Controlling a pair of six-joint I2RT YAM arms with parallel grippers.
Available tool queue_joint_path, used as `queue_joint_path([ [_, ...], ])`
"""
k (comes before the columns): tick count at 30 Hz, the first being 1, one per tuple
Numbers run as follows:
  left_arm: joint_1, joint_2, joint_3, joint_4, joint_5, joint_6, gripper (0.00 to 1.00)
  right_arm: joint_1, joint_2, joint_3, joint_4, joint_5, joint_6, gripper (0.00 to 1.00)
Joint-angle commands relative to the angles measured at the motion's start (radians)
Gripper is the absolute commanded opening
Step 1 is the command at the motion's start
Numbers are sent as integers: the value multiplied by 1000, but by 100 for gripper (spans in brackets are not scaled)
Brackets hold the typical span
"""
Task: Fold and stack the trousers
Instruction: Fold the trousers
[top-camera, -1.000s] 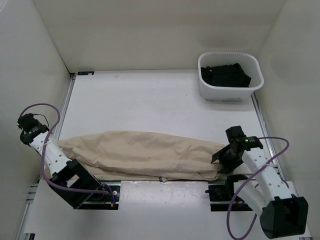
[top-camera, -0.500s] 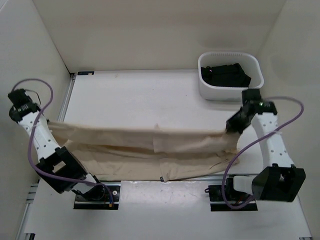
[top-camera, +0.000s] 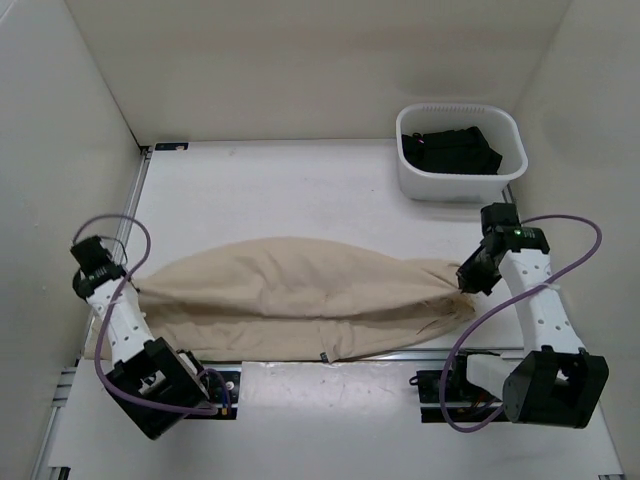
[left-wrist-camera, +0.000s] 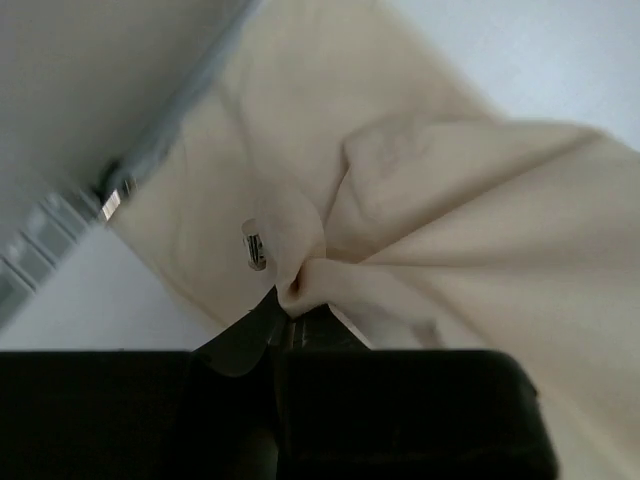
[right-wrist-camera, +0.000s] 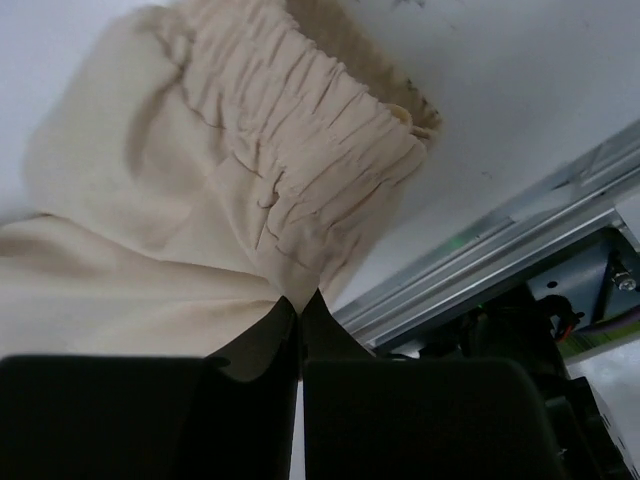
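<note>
Trousers (top-camera: 300, 295) position: spread lengthwise across the near half of the table (top-camera: 300, 190), long axis parallel to the front rail (top-camera: 330, 372), near edge just beside it. Gathered waistband (right-wrist-camera: 300, 130) to the right.
Left gripper (left-wrist-camera: 285, 302): fingers together, pinched on a bunched fold of beige cloth at the left end, with a small sewn tag (left-wrist-camera: 253, 245) just beside the pinch.
Right gripper (right-wrist-camera: 300, 305): fingers together, clamped on cloth just below the elastic waistband.
Reason for hold: one grip per end, judged to keep the garment under control along its whole length while a layer is carried over for a lengthwise fold.
Reason for placement: judged to suit the reach of both arms.
Basket (top-camera: 405, 180): white, far right corner, well apart from the trousers. Contains black garments (top-camera: 450, 150), not part of the task.
Hidden, grips: finger pads buried in cloth; number of layers pinched not determinable.
Hidden, garment: hem not discernible in any view; lower layers concealed under the billowed upper layer.
Hidden, basket: count of black garments not determinable.
</note>
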Motion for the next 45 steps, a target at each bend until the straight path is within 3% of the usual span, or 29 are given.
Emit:
queue_joint_path([
  [1,68,-70,-114,59,-89,0,14,-3,-51,-75,7,27,-19,0],
  [8,180,-100,-227,59,-127,0,14,-58,-93,-181,4,52,-50,0],
  [17,198,9,25,110,-93,0,14,-103,-111,-54,-38,100,-82,0],
  [25,246,-20,-96,110,-119,0,14,-103,-186,-311,-27,-2,-70,0],
  [26,246,-20,-113,110,-120,0,19,-103,-186,-331,-27,-2,-61,8],
  [27,273,-44,-128,110,-144,0,25,-112,-186,-347,-27,-2,-60,23],
  [28,284,-54,-151,83,-144,0,33,-112,-186,-356,-36,-2,-60,43],
  [29,295,-63,-152,50,-153,0,54,-112,-195,-356,-50,7,-74,71],
  [30,307,-75,-141,-3,-134,0,64,-112,-196,-338,-62,26,-74,73],
  [32,319,-75,-23,-259,-75,0,76,-112,-196,-278,-73,58,-74,78],
  [33,319,-64,38,-340,12,0,83,-112,-196,-251,-82,69,-74,78],
  [35,319,-35,250,-538,102,0,85,-112,-196,-166,-92,78,-74,76],
  [38,319,54,446,-613,233,0,84,-99,-170,-112,-52,46,-103,64],
  [41,319,141,427,-481,178,0,77,-56,-117,-103,-1,9,-103,48],
  [42,319,188,405,-441,155,0,75,-42,-90,-103,16,9,-90,36],
  [45,289,241,275,-350,51,0,72,13,-26,-125,105,-51,-64,20],
])
